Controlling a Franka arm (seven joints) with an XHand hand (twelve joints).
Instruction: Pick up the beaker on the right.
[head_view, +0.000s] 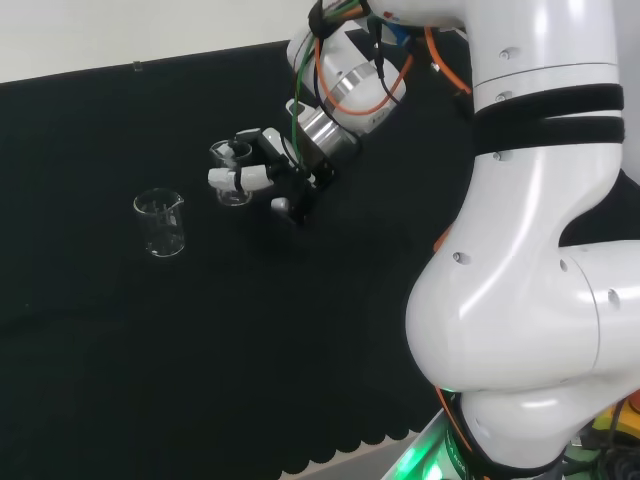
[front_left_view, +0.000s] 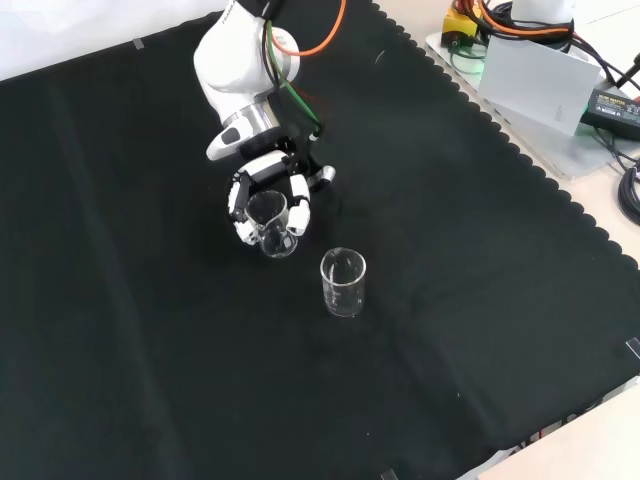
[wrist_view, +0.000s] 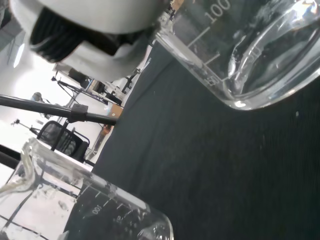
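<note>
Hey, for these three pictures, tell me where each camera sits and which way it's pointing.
Head view: behind and above the arm's base, looking over the white arm links at the black cloth; the hand has its fingers curled round one beaker.
Front view: opposite the arm, looking down on the cloth; the hand enters from the top.
Wrist view: at the wrist, looking past the palm; a blurred white hand part shows.
Shared: head and front views both show the held beaker and the free beaker.
</note>
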